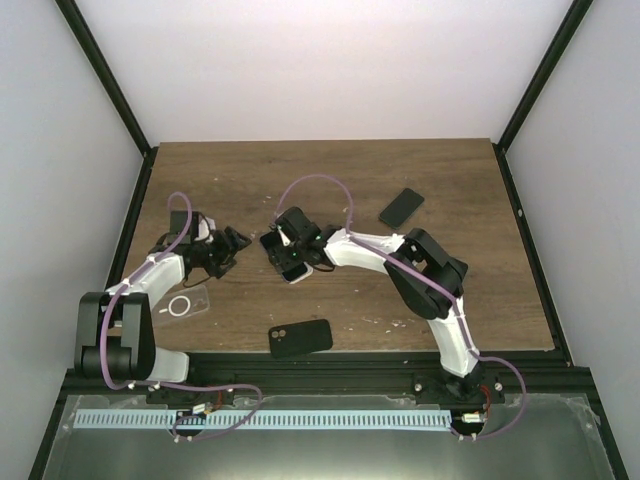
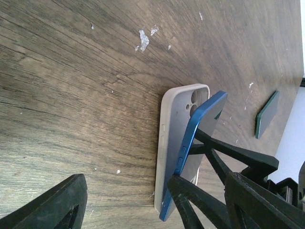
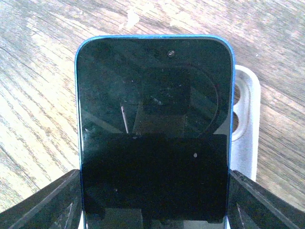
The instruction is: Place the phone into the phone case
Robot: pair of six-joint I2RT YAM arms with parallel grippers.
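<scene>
Phone, blue rim, dark glass, tilted over pale case, right gripper clamping it

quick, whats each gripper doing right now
left gripper: open, holding nothing
right gripper: closed on the phone

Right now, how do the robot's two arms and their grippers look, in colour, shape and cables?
Both the left arm and the right arm have white links and bulky black joints. A thin purple cable loops along each. The left gripper and right gripper are black, their fingers braced with open struts.
</scene>
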